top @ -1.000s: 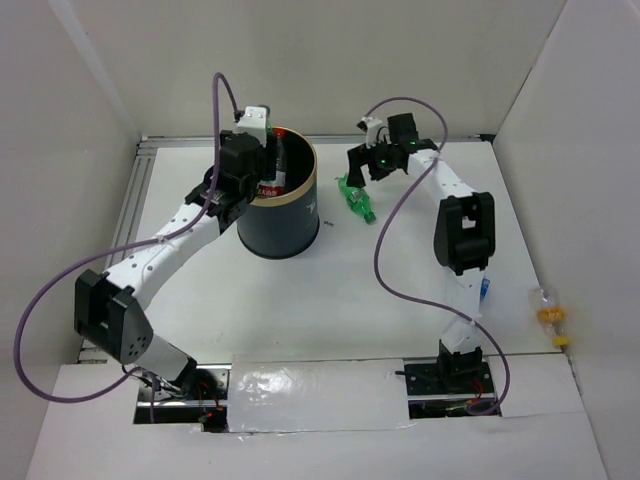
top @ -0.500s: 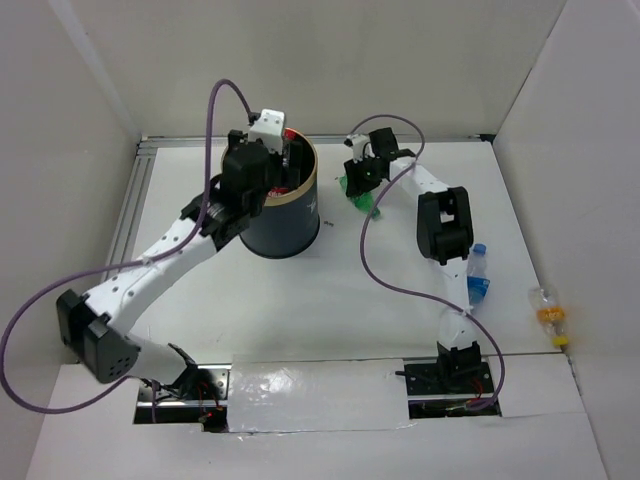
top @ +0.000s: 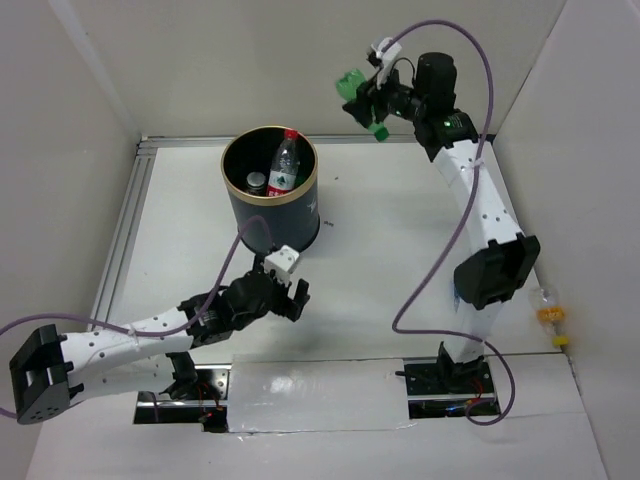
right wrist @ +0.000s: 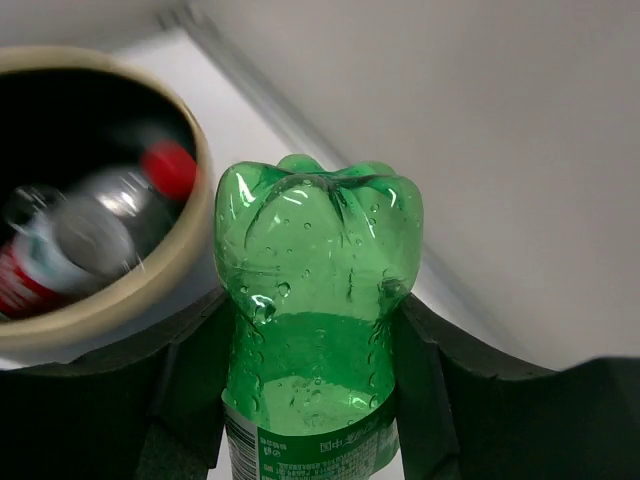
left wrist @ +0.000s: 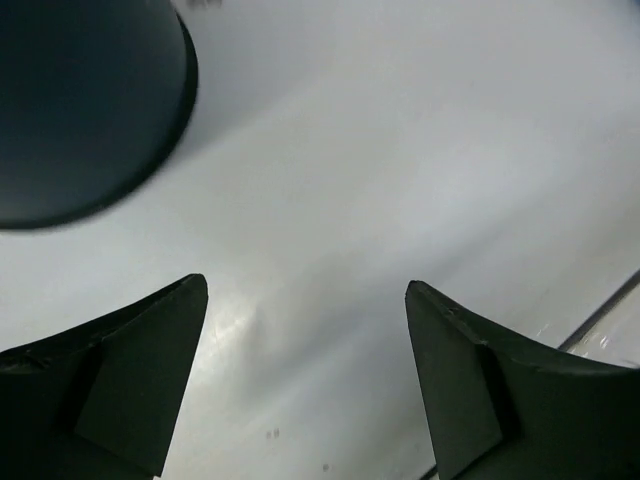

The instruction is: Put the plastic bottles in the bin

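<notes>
**A:** If we take the biggest thing first, what lies under it all?

**B:** The white table (top: pixel 400 270), closed in by pale walls (top: pixel 300 60) on three sides.

**A:** And the arms?

**B:** The left arm (top: pixel 120 335) lies low across the near left. The left gripper (top: pixel 290 297) hovers over bare table just in front of the bin (top: pixel 272 225). In its wrist view the two fingers (left wrist: pixel 130 380) stand wide apart with nothing between them. The right arm (top: pixel 485 210) reaches up high toward the back, and the right gripper (top: pixel 366 103) is raised off to the right of the bin.

**A:** How does the bin stand?

**B:** It is dark navy with a gold rim, and it stands upright on the far left part of the table, its mouth facing the top camera.

**A:** What does the right gripper hold?

**B:** Its fingers are clamped on either side of a green bottle (right wrist: pixel 320 300), whose lobed base points away from the wrist.

**A:** Is anything inside the bin?

**B:** A clear bottle (top: pixel 285 168) with a red cap and a red-white label leans inside. A dark cap (top: pixel 257 182) shows beside it.

**A:** And the smallest thing?

**B:** A small bottle (top: pixel 550 318) with an orange band and a yellow cap lies at the table's right edge, well apart from both grippers.
</notes>
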